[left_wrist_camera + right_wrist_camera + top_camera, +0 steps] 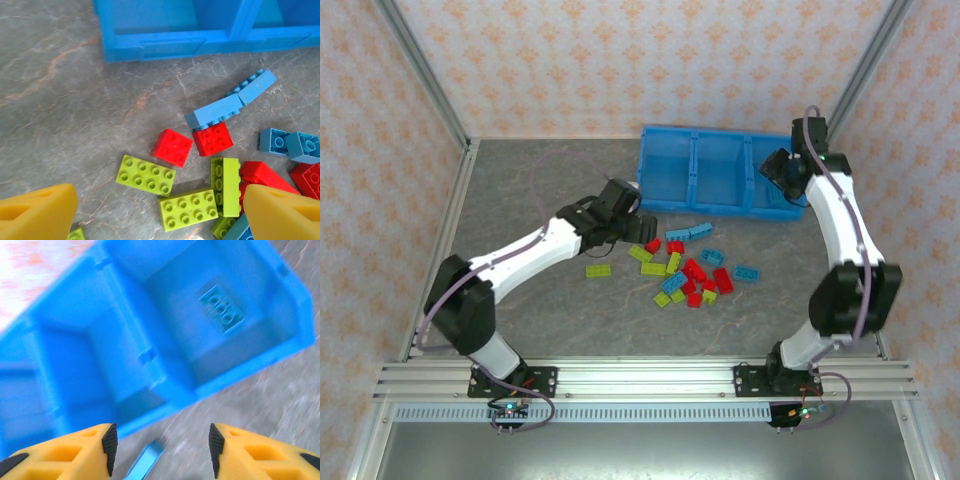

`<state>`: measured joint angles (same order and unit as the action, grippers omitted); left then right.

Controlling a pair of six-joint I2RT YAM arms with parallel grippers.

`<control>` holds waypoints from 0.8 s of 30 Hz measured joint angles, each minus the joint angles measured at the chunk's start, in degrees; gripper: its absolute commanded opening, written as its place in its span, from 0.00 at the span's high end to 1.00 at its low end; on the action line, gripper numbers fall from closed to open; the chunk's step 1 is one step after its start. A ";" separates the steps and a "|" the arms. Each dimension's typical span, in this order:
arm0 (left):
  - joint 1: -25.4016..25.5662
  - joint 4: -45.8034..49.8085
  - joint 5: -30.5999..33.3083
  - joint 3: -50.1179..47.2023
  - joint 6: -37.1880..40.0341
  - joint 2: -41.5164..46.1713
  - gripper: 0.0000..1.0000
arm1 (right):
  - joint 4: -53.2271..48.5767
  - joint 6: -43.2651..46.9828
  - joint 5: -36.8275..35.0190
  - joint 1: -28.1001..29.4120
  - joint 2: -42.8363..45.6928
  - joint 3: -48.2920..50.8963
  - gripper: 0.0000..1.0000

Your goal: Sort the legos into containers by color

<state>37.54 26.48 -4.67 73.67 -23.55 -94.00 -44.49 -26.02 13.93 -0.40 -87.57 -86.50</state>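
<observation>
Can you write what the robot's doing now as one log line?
left gripper: open, above loose legos | right gripper: open, at blue bin | light blue brick: lying in a compartment

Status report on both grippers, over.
Left gripper open over loose legos. Right gripper open above bin, one light blue brick inside. No obstruction seen.

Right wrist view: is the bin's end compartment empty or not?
Not empty. One light blue brick lies studs down on the floor of that end compartment; nothing else shows in it.
</observation>
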 measured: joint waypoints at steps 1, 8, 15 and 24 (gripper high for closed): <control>0.44 0.26 -0.26 1.36 0.02 -1.92 0.19 | -0.76 -0.44 0.98 1.46 3.58 1.38 0.40; 1.57 2.91 -2.27 9.03 3.26 -14.93 0.21 | -7.61 -1.20 6.69 13.57 14.03 6.60 0.32; 1.46 7.26 -1.99 15.54 8.74 -25.44 0.35 | -12.74 -1.22 7.13 18.75 14.01 8.83 0.32; 1.46 8.96 -2.01 17.92 11.89 -29.20 0.65 | -14.27 -1.22 7.06 19.52 13.88 8.83 0.31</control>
<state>39.00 35.44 -6.68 91.59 -11.66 -123.20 -58.76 -27.24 20.99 19.11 -73.69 -77.67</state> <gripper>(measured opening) 0.418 0.685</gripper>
